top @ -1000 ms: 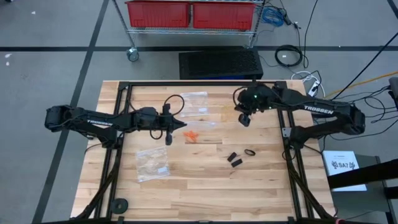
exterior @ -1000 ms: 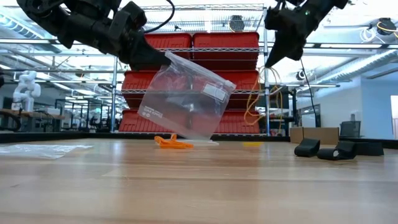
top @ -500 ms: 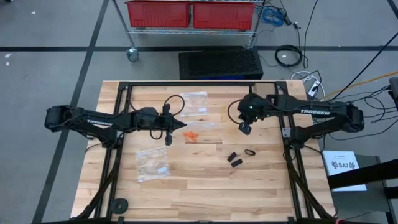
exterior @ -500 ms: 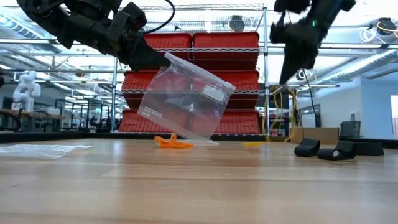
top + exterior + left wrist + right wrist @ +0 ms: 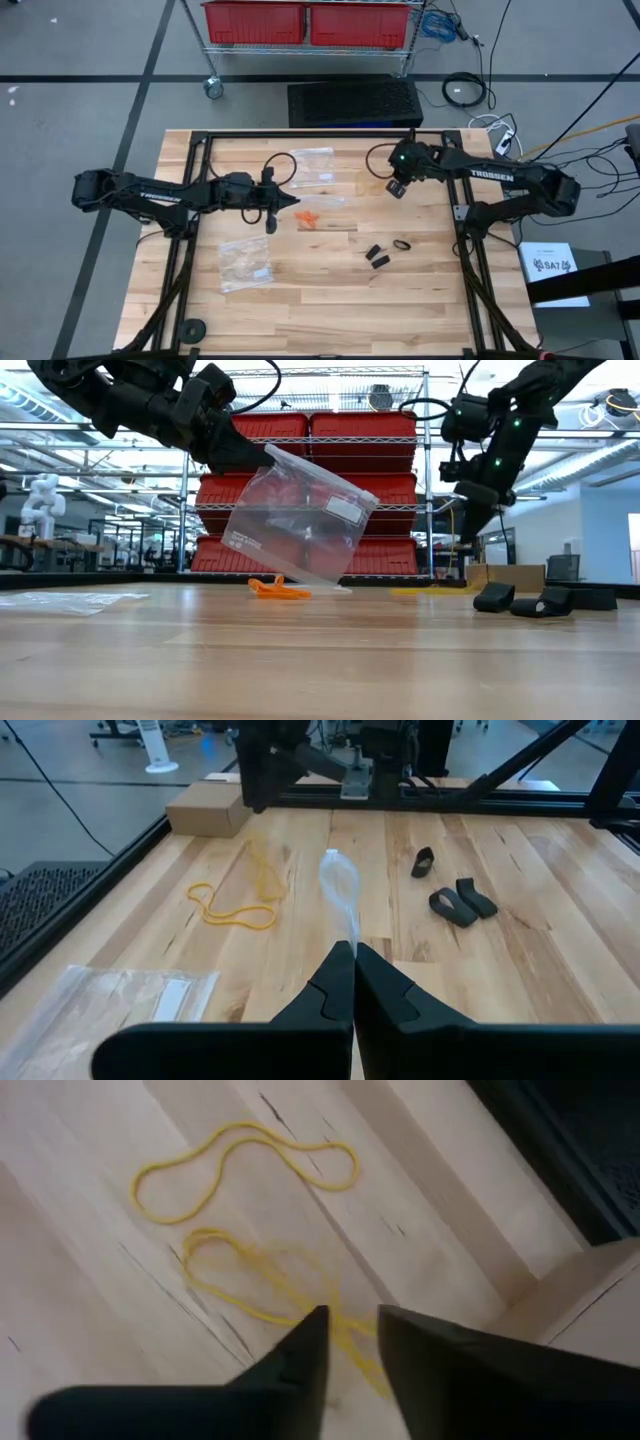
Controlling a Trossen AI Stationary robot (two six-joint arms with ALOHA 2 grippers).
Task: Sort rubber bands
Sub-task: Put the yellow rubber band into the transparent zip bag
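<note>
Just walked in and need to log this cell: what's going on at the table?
The robot is sorting rubber bands. The left claw is shut on the top edge of a clear zip bag, holding it up over the orange bands. The right claw hangs partly open over the yellow bands near the table's far edge, none gripped yet. The black bands lie loose.

You can see a clear zip bag (image 5: 300, 520) hanging right at the tip of the shut left jaws, its bottom edge near the wooden table (image 5: 300, 310). Another clear bag (image 5: 245, 265) lies flat, near those jaws. A third bag (image 5: 314, 165) lies flat too, between both sets of jaws. Red bins (image 5: 310, 22) sit on a wire rack far beyond them.
</note>
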